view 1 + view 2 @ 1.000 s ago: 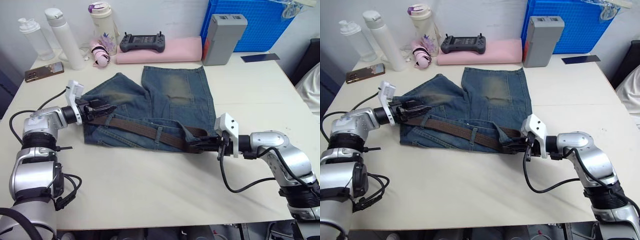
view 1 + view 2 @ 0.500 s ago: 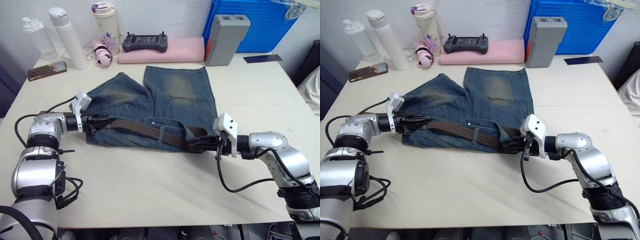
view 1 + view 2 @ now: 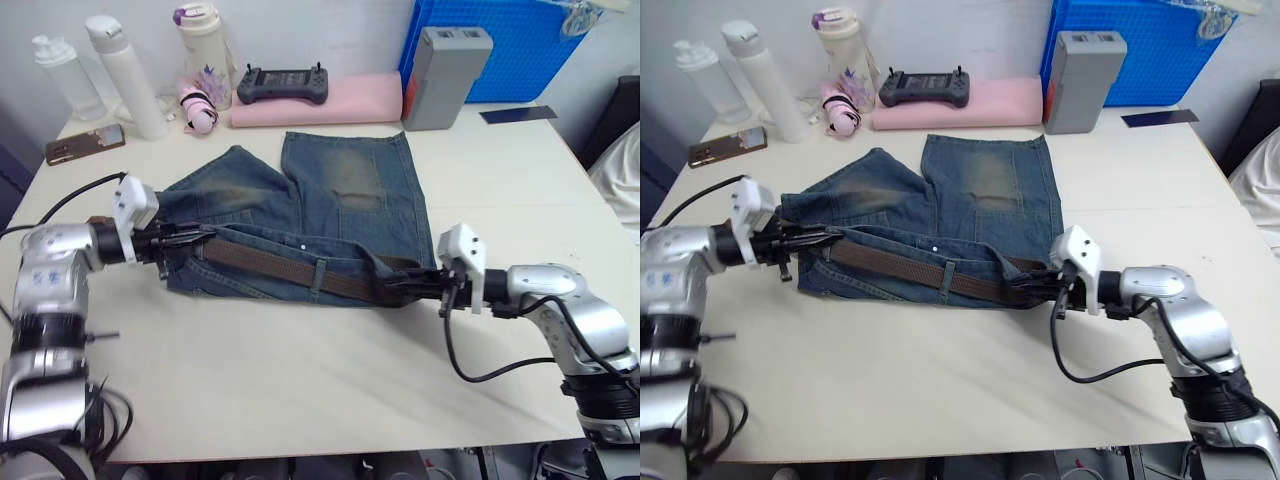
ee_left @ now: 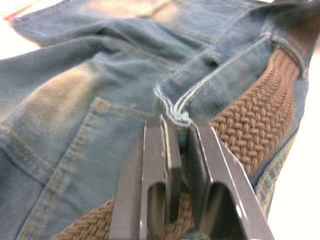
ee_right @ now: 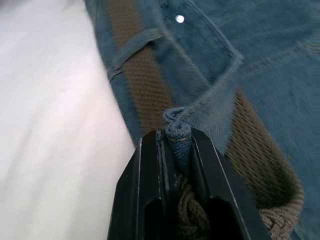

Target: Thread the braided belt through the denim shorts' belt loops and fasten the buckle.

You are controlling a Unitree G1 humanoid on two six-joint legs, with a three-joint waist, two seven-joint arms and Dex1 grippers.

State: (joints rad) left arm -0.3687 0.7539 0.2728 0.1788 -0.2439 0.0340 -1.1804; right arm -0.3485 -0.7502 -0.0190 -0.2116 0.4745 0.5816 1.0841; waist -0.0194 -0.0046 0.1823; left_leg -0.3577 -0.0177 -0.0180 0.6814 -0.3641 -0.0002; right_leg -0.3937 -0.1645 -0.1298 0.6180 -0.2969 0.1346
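Both grippers pinch the denim shorts, apparently with braided belt.

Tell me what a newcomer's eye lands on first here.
The denim shorts lie flat mid-table with the braided belt running along the waistband. The left gripper pinches the waistband at one end and the right gripper pinches the other. A blue crate stands behind.

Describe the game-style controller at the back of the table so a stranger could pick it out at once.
Look at the far edge of the table, beyond the denim shorts. A long pink foam pad lies there, and the controller rests on its left end. It is the only dark grey, flat, two-handled device, unlike the upright bottles to its left.
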